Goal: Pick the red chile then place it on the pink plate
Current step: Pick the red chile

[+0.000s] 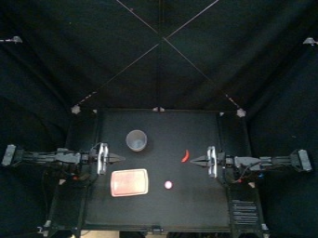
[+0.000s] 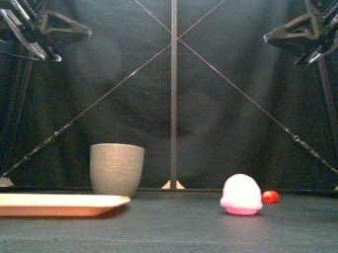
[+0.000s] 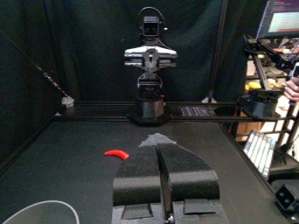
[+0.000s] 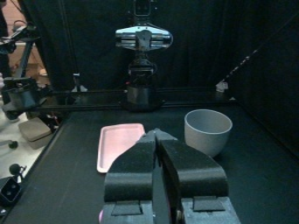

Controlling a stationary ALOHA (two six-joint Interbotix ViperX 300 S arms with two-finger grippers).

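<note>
The left hand [image 3: 158, 142] and right hand [image 4: 160, 134] wait at the tabletop's [image 1: 199, 209] sides, both closed and empty; I judge the task not yet begun. The red chile [image 1: 187, 156] lies just beside the right hand, well apart from the pink plate [image 1: 129, 183].

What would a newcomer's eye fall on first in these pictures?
The flat pink tray lies left of the table's middle, toward the front, with the tall grey cup behind it. The small red chile lies right of the middle, close to the right gripper, and a white and pink toy stands beside the tray. The left gripper rests at the opposite side.
</note>
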